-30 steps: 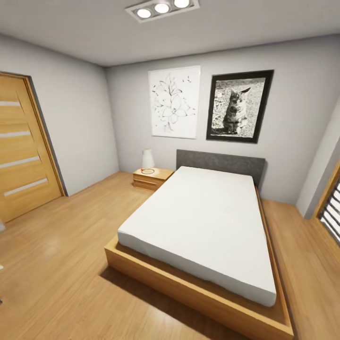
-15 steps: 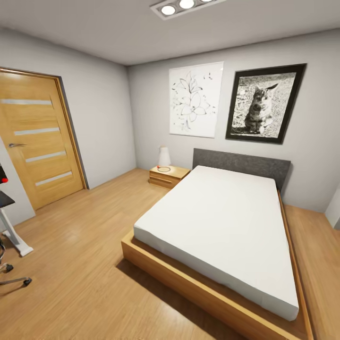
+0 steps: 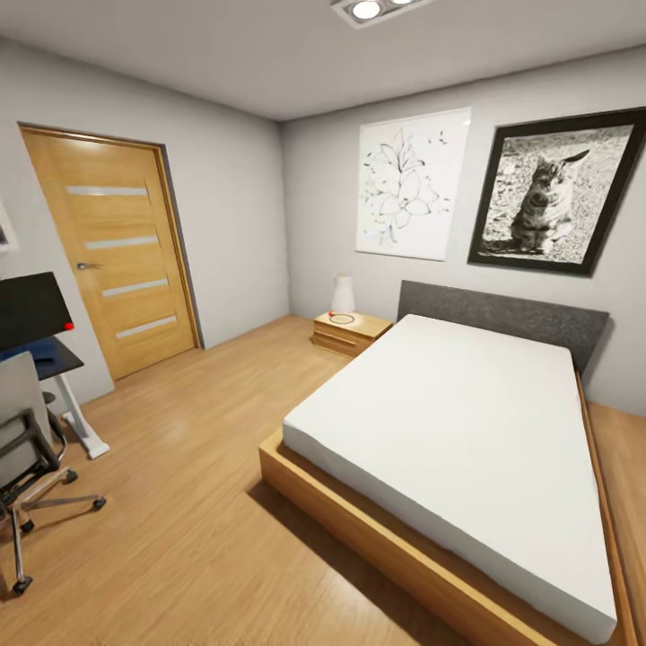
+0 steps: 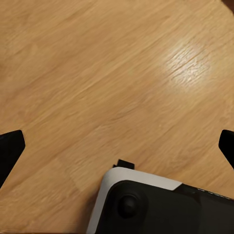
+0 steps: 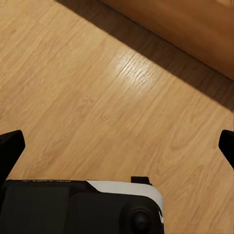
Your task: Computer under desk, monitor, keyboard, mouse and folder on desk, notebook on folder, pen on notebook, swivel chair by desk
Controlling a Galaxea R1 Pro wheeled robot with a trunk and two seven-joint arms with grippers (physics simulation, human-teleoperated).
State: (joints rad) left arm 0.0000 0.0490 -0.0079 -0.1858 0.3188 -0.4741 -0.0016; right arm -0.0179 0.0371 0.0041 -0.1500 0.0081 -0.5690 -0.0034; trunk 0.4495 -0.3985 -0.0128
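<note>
At the far left of the head view stands a grey swivel chair (image 3: pixel 20 422) on a chrome star base with casters. Behind it is a desk (image 3: pixel 56 365) with a dark top and white legs. A black monitor (image 3: pixel 31 309) stands on the desk, with a small red dot at its lower corner. In the left wrist view my left gripper (image 4: pixel 117 148) hangs open over bare wood floor. In the right wrist view my right gripper (image 5: pixel 117 146) is also open above the floor, with nothing between its fingers. Computer, keyboard, mouse, folder, notebook and pen are out of view.
A low wooden bed (image 3: pixel 467 431) with a white mattress fills the right half. A nightstand with a white lamp (image 3: pixel 350 327) stands by the far wall. A wooden door (image 3: pixel 117 251) is shut on the left wall. Open plank floor (image 3: pixel 188 467) lies between bed and chair.
The head camera has swung left: the bed and pictures shifted right, and the desk, monitor and swivel chair came into view at the left.
</note>
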